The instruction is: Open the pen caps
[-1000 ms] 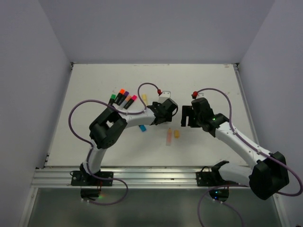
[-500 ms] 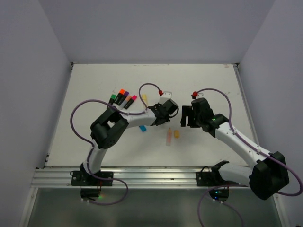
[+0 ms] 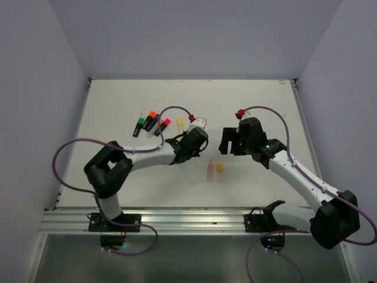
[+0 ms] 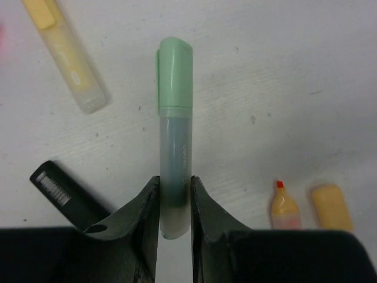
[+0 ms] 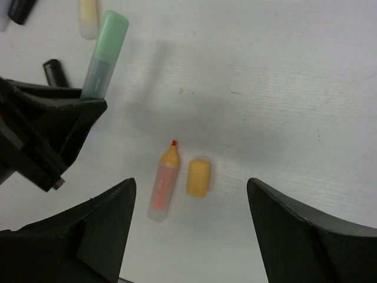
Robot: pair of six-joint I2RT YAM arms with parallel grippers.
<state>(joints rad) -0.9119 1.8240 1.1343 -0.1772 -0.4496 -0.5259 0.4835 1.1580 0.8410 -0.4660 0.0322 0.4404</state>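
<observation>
Squarely, mint pen [image 4: 175,138] in left hand [image 4: 175,190]

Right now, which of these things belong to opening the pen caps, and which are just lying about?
In the job: mint pen, its mint cap on, clamped in the left gripper; yellow pen, capped; black pens; open right gripper.
Lying about: peach pen and its loose cap, already apart; purple cables; metal rail.

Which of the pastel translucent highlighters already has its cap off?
The peach translucent highlighter, lying flat with its orange tip bare and its orange-yellow cap loose beside it. The mint highlighter in the left gripper and the yellow highlighter are capped.
</observation>
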